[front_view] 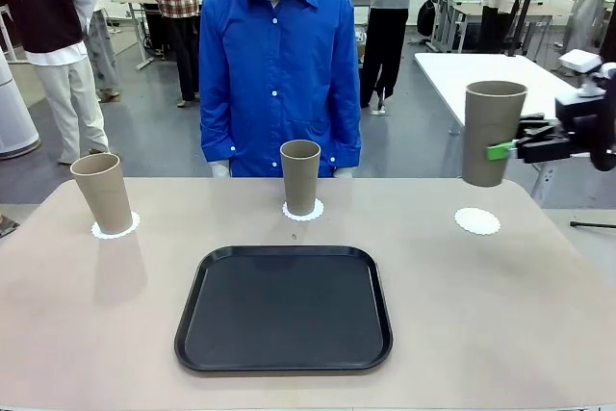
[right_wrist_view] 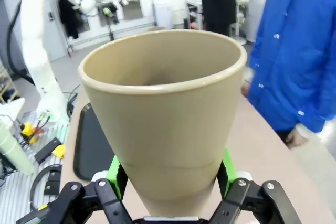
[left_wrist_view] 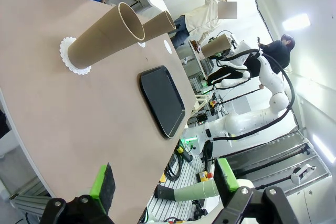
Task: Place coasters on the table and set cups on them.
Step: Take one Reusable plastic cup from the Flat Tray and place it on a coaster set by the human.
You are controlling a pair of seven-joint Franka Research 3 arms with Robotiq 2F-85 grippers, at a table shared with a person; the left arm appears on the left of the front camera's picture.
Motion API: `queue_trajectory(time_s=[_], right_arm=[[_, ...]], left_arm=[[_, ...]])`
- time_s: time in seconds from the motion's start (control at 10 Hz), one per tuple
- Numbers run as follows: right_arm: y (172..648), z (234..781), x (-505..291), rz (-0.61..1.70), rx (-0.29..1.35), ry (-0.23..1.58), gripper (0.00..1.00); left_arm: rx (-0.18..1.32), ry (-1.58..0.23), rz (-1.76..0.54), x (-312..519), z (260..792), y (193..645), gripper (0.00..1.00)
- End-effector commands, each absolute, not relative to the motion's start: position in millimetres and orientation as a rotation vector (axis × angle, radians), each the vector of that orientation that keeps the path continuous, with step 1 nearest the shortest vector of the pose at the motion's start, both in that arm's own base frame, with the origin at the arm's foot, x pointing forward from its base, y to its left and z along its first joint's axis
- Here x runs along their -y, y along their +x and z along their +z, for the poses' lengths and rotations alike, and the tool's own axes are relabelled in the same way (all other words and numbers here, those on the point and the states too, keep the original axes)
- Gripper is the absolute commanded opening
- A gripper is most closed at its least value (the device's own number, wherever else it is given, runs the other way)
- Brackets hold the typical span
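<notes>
- Carrying the third cup (front_view: 494, 132): the right gripper (front_view: 502, 150) is clamped on its lower wall, green pads on either side, with the cup upright and held in the air at the table's (front_view: 500, 334) right end.
- Bare coaster (front_view: 477, 221) lies on the table just below the cup and slightly to the left; the cup base is clear of it, not touching.
- Left cup (front_view: 102, 192) and centre cup (front_view: 300, 176) each stand on their own doily already, so by the look of it this is the last placement.
- Left gripper (left_wrist_view: 163, 187) is out at the table's left end with jaws apart and nothing between them, well clear of the work.
- Doing it well: line the base up over the doily centre first, then lower straight down; the doily is only a little wider than the base, so a sideways slide on contact would likely drag or crease the paper.
- Keep the cup vertical; it's tall and narrow at the bottom, so a tilted touchdown risks a tip.
- Release only once the base sits flat, and open the jaws without nudging the wall.
- Black tray (front_view: 284, 307) and the person at the far side are out of the path.
</notes>
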State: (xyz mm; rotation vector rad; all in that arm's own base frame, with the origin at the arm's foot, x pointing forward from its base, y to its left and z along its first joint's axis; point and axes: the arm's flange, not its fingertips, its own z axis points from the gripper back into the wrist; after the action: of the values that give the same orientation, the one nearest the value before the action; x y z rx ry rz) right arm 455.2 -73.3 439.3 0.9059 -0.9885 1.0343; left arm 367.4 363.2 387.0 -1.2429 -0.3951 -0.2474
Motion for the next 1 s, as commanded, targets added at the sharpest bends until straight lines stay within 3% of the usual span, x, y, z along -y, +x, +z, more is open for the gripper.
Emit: queue_trajectory(time_s=[0.0, 0.3, 0.9], right_arm=[[462, 438, 108, 0.958, 1.061, 0.939, 0.82], [465, 435, 142, 0.882, 1.138, 0.949, 0.82], [459, 432, 146, 0.872, 1.107, 0.938, 0.82]], left_arm=[[0.387, -1.244, -0.257, -363, 389, 365, 1.0], [0.387, -1.244, -0.257, -363, 389, 365, 1.0], [0.387, -1.244, -0.257, -363, 389, 365, 1.0]])
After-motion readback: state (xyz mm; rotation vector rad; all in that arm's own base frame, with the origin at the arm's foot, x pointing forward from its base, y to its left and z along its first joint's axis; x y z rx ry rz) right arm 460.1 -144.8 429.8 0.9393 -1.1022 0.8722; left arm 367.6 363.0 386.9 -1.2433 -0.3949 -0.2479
